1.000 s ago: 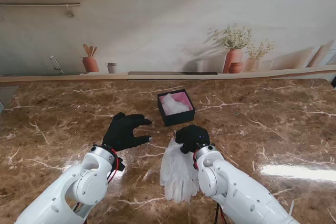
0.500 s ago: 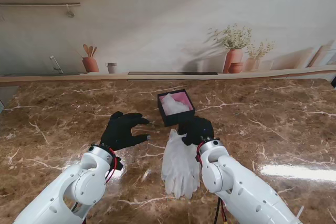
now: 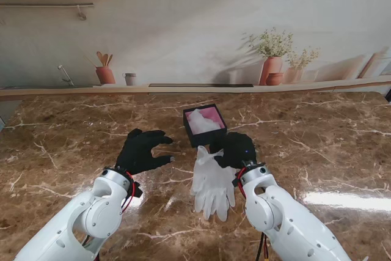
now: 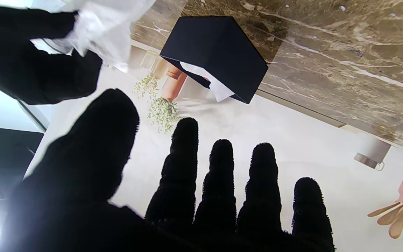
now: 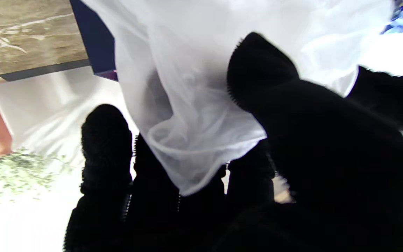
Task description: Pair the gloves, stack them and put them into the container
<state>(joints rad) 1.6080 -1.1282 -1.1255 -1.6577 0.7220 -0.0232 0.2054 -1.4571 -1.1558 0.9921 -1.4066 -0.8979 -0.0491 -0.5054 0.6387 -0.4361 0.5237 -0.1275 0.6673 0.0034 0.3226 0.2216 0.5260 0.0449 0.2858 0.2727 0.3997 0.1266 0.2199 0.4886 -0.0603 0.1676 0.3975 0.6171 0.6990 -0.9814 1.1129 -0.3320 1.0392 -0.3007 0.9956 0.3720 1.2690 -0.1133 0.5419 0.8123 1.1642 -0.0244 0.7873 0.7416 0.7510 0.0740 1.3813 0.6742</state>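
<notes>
On the bench (image 3: 317,145), the container (image 3: 204,125) sits far centre; the gloves (image 3: 212,178) hang nearer, between the left hand (image 3: 142,151) and right hand (image 3: 235,149).

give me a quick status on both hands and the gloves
Left hand open, holding nothing. Right hand shut on white gloves, lifting them just short of the box. Box already holds something white. Nothing between gloves and box.

Brown marble table (image 3: 317,145), veined white. Directly on it: dark square container (image 3: 204,125), far side of centre, white and pink inside.
</notes>
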